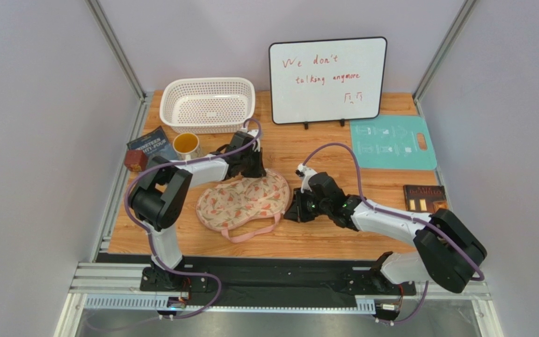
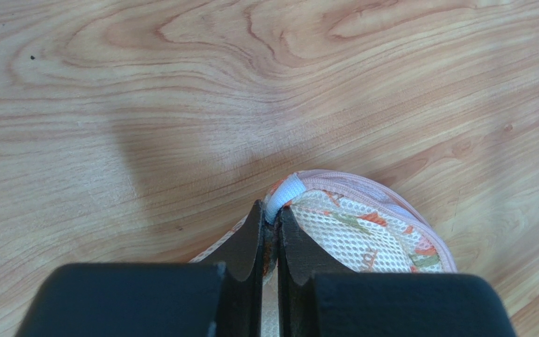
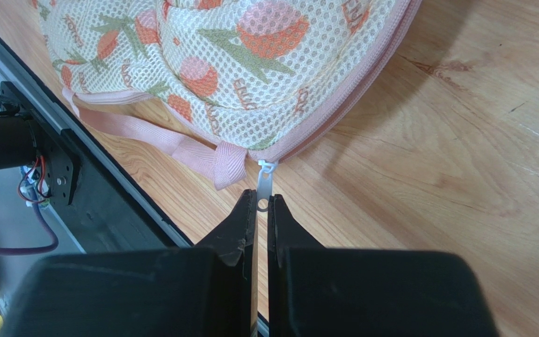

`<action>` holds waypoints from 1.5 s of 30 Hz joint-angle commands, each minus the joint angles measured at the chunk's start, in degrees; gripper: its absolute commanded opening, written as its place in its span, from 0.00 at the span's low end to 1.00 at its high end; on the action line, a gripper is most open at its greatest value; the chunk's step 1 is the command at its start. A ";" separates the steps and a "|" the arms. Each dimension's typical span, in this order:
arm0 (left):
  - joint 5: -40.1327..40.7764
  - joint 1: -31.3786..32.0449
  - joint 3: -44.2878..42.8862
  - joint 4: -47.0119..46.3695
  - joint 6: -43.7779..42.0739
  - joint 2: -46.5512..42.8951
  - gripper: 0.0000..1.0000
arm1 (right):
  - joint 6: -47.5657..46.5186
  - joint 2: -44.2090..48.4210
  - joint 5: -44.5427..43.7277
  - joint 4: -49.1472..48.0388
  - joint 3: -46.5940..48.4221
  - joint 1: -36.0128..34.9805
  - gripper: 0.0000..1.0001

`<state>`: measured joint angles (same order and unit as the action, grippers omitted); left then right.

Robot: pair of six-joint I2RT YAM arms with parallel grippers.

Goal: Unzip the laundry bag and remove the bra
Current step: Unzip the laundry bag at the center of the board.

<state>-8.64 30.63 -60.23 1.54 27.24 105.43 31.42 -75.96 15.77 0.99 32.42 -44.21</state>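
Observation:
The laundry bag (image 1: 245,199) lies flat mid-table, a cream peanut-shaped mesh pouch with a red and green print and pink trim. Its pink strap loop (image 1: 255,232) curls along the near side. My left gripper (image 2: 271,216) is shut on a white tab (image 2: 283,194) at the bag's far edge (image 2: 364,228). My right gripper (image 3: 261,203) is shut on the white zipper pull (image 3: 264,184) at the bag's right end (image 3: 251,63), beside where the pink strap (image 3: 181,144) is sewn on. The bra is hidden.
A white perforated basket (image 1: 207,104) stands at the back left, with a yellow cup (image 1: 186,145), a book (image 1: 150,143) and a small brown box (image 1: 136,161) nearby. A whiteboard (image 1: 327,80) and teal cutting board (image 1: 392,142) sit back right; another book (image 1: 425,198) lies right.

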 commanded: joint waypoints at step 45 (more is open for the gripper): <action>15.84 36.87 11.45 16.21 -8.87 -21.85 0.78 | -8.65 -6.04 2.86 11.49 9.94 14.67 0.00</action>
<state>-0.40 67.29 -45.89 16.88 16.82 81.23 23.68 -84.53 17.23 13.06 41.69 -29.80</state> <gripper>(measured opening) 0.781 0.022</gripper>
